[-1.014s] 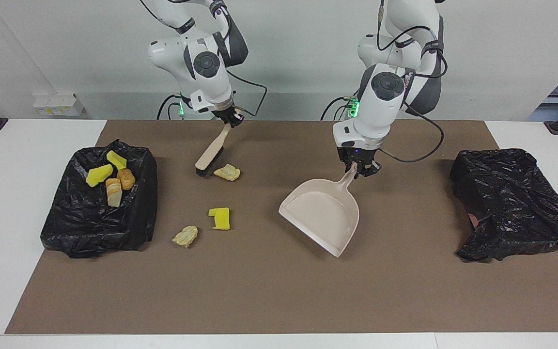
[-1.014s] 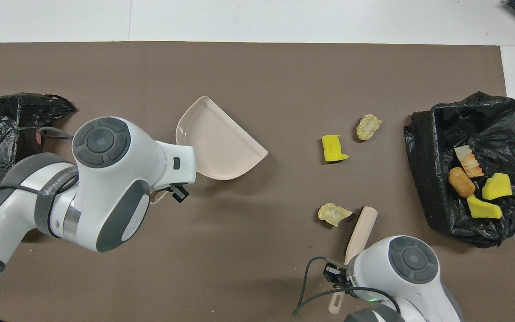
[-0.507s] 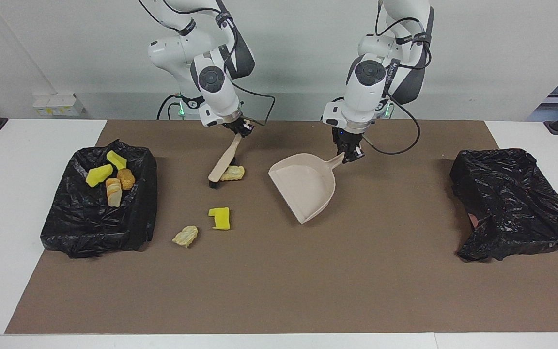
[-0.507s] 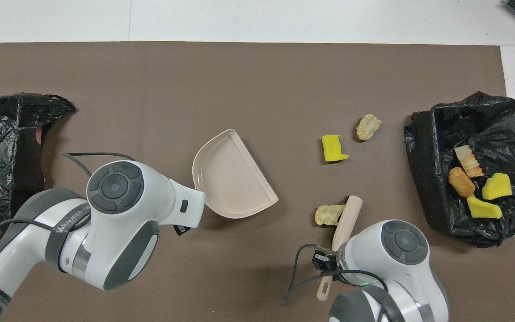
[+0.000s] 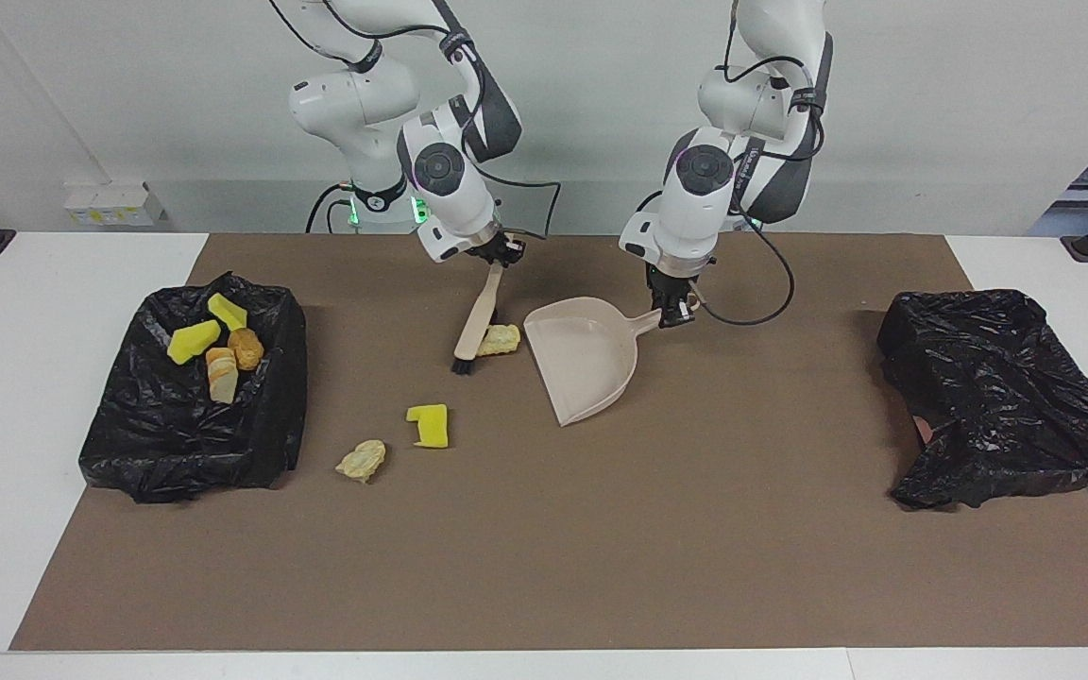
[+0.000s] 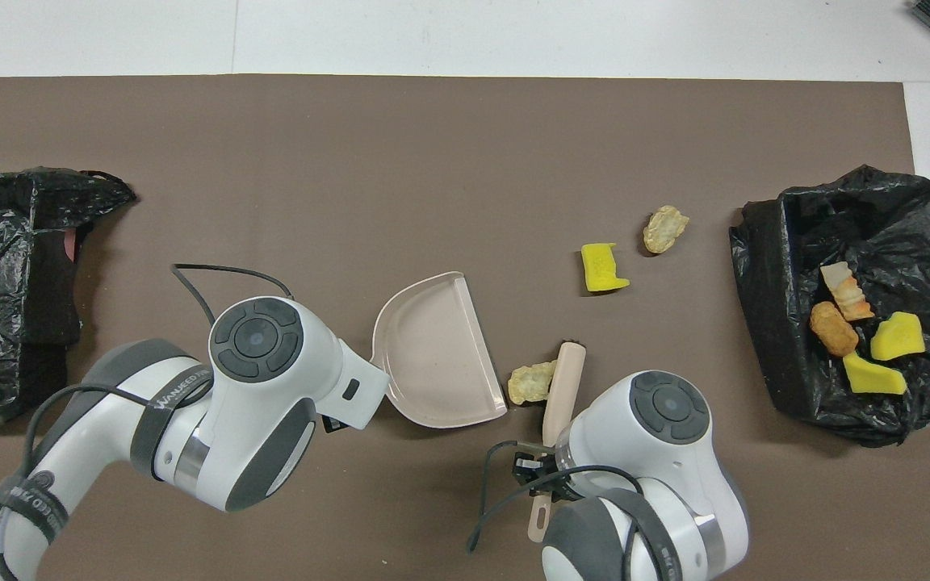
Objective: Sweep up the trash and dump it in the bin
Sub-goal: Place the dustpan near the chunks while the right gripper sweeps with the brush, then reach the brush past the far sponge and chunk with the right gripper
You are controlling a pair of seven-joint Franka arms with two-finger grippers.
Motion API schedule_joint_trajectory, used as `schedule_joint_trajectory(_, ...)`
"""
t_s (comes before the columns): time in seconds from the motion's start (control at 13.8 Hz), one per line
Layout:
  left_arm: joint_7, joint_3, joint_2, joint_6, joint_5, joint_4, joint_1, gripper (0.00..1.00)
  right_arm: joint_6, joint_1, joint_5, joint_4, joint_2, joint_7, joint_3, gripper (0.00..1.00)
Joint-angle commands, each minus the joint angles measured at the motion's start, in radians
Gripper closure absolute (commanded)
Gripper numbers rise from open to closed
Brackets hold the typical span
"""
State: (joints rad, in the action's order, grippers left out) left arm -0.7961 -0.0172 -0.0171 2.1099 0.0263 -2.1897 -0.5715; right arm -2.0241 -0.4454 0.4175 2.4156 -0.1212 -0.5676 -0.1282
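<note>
A brown mat covers the table. Two black bins sit at its ends: the bin at the right arm's end holds four scraps; the other bin is at the left arm's end. The left gripper is clamped on the handle of the dustpan, which is mid-mat. The right gripper grips the brush, bristles down beside a tan lump at the pan's lip. A yellow chunk and another lump lie farther from the robots.

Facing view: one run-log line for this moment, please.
right gripper: shut on brush | left gripper: shut on dustpan | tan scrap: between brush and dustpan
</note>
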Motion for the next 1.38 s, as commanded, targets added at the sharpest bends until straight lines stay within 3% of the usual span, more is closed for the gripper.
schedule_joint_trajectory(0.0,-0.009,-0.012,-0.004,0.032,-0.013,-0.007,-0.021,1.0,0.008,-0.063,0.044,-0.001,-0.009,0.124,-0.001,1.0)
schedule_joint_trajectory(0.14,-0.009,-0.01,-0.003,0.032,-0.034,-0.007,-0.021,1.0,-0.007,-0.136,0.079,-0.028,-0.006,0.176,-0.001,1.0)
schedule_joint_trajectory(0.29,-0.009,-0.01,-0.004,0.038,-0.045,-0.007,-0.021,1.0,0.033,-0.133,0.073,-0.104,0.031,0.19,0.001,1.0)
schedule_joint_trajectory(0.51,-0.006,-0.01,-0.004,0.048,-0.045,-0.008,-0.015,1.0,0.048,-0.102,0.047,-0.121,0.022,0.183,0.013,1.0)
schedule_joint_trajectory(1.09,0.005,-0.01,-0.024,0.042,-0.042,0.021,-0.001,1.0,0.148,0.158,-0.46,-0.283,0.126,0.195,0.009,1.0)
schedule_joint_trajectory(1.3,0.101,-0.01,-0.026,0.022,-0.043,0.036,-0.016,1.0,0.237,0.238,-0.552,-0.416,0.204,0.285,0.01,1.0)
